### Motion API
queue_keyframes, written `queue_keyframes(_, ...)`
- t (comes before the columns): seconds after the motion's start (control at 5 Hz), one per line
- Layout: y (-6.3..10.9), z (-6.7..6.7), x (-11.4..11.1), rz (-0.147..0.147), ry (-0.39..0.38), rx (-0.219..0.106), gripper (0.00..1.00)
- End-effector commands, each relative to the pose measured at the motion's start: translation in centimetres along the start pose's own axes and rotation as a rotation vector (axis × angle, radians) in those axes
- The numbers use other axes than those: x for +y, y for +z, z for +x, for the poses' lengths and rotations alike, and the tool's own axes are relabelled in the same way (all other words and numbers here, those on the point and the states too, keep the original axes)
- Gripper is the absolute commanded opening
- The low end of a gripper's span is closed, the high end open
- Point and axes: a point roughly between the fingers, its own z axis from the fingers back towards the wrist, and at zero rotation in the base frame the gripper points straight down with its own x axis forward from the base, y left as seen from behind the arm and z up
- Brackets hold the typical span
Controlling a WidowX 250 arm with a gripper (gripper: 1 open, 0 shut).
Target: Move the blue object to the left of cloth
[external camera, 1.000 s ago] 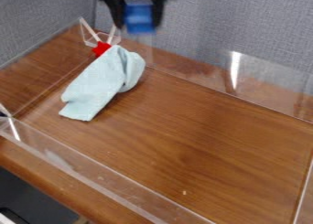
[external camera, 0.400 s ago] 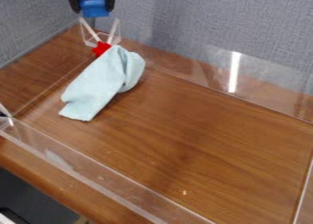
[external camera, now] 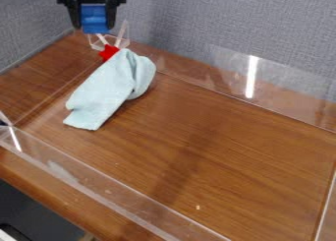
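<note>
My gripper hangs near the top left of the camera view, pointing down, shut on the blue object, which shows between its dark fingers. It is above the back left part of the wooden table, just up and left of the cloth's far end. The light blue cloth lies crumpled on the wood, running diagonally. A small red thing with thin white sticks sits at the cloth's far tip, right below the gripper.
A clear plastic wall rings the wooden table on all sides, with a low front edge. A grey textured wall stands behind.
The gripper has carried the blue object leftward and down, from above the cloth's far right end to a spot up and left of it.
</note>
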Motion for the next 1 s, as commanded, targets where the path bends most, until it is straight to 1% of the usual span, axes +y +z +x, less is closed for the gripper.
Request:
queue_keyframes(0.0,1.2,0.7,-1.5,0.022,0.007,-0.080,0.00)
queue_keyframes(0.2,-0.3,1.3,-1.8,0.053,0.027,-0.075,0.00)
queue_keyframes(0.4,-0.1,1.0,-1.4,0.051,0.029,-0.077,0.00)
queue_keyframes(0.8,1.2,0.3,-0.7,0.029,0.012,-0.086,0.00)
